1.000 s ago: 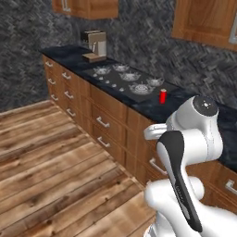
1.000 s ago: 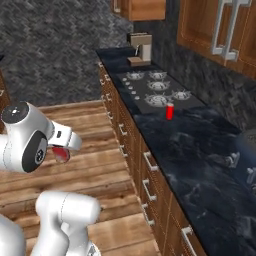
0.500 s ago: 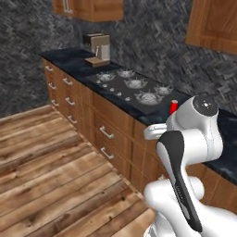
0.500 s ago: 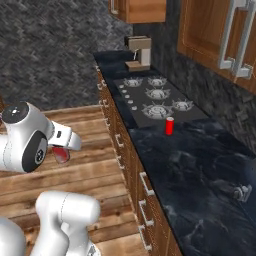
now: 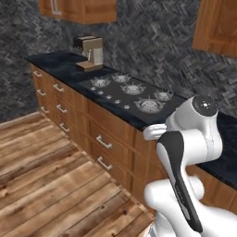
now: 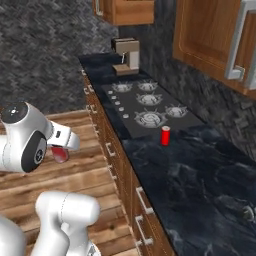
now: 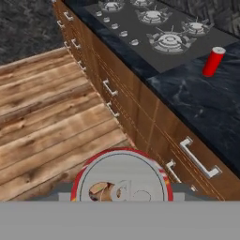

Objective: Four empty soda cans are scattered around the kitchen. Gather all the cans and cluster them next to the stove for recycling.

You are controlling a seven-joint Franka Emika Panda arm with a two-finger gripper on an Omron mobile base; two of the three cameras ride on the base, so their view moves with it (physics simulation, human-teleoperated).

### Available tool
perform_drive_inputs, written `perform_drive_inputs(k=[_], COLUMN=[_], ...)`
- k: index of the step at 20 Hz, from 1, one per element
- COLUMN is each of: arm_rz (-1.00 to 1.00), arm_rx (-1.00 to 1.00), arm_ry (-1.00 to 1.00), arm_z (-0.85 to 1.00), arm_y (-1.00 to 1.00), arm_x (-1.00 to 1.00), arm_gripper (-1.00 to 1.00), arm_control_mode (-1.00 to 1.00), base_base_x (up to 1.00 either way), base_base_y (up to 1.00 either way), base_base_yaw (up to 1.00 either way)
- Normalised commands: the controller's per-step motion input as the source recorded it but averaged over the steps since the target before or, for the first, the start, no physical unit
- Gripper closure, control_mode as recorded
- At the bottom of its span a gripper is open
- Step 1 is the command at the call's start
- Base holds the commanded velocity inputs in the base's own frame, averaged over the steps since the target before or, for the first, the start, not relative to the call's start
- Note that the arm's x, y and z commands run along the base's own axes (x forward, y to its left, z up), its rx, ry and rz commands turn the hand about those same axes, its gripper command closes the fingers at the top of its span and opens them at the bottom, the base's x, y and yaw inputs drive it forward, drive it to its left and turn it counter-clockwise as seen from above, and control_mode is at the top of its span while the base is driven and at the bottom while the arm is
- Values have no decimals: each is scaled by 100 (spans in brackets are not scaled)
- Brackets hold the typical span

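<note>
A red soda can (image 7: 121, 183) with a silvery top sits right under the hand camera, and my gripper (image 6: 59, 153) is shut on it, held over the wooden floor in front of the counter. A second red soda can (image 6: 165, 135) stands upright on the dark counter just beside the near end of the stove (image 6: 145, 106); in the hand view this can (image 7: 213, 61) is at the upper right. The black stove (image 5: 130, 95) has round silver burners and a row of small knobs. The held can hides my fingertips.
A coffee machine (image 6: 126, 55) stands on the counter beyond the stove. Wooden drawer fronts (image 7: 154, 126) with metal handles run below the dark counter (image 6: 200, 185). Wall cabinets (image 6: 210, 35) hang above. Wooden floor (image 5: 51, 171) stretches to the left of the counter.
The whole picture has shifted: the base has driven along the counter, bringing the stove and the can beside it closer. The arm's pose and its hold on the can look unchanged.
</note>
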Motion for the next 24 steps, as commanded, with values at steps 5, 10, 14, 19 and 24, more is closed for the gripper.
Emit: perform_drive_inputs(k=[5, 10, 14, 19, 24], arm_rz=[0, 0, 0, 0, 0], arm_rx=[0, 0, 0, 0, 0], arm_ry=[0, 0, 0, 0, 0], arm_z=[0, 0, 0, 0, 0], arm_y=[0, 0, 0, 0, 0], arm_x=[0, 0, 0, 0, 0], arm_gripper=[100, 100, 100, 100, 100], arm_control_mode=[100, 100, 100, 100, 100], base_base_x=[45, 40, 41, 47, 51], base_base_y=[10, 14, 13, 12, 11], base_base_yaw=[-41, -49, -48, -41, -36])
